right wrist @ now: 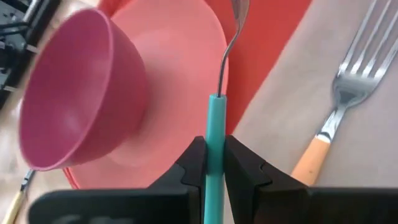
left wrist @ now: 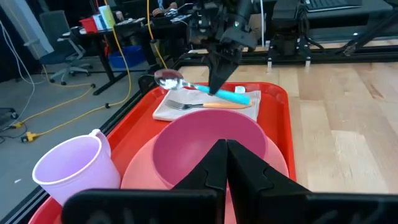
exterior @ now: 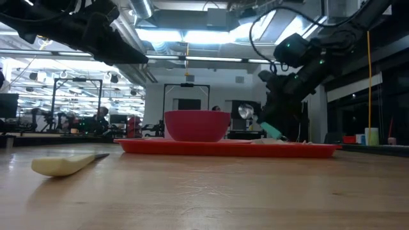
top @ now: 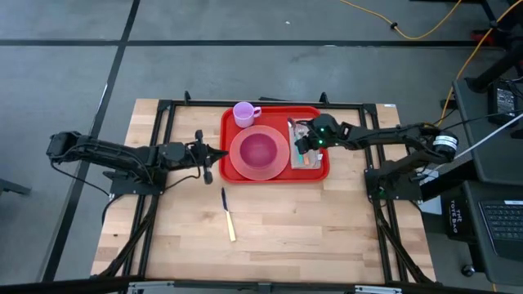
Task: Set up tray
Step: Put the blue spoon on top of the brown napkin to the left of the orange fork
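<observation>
Tray mostly set: bowl, cup, fork on. Right gripper jaws pinching spoon above napkin; knife left on counter. Left gripper jaws closed, empty.

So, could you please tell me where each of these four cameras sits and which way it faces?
High view: overhead, straight down on the table; both arms show.
Low view: at tabletop height, level across the tray; arms enter from above.
Left wrist view: on the left arm, facing the bowl; its shut left end effector shows.
Right wrist view: on the right arm; the right end effector grips the spoon.
Shared: both wrist views show bowl, spoon and fork.
</observation>
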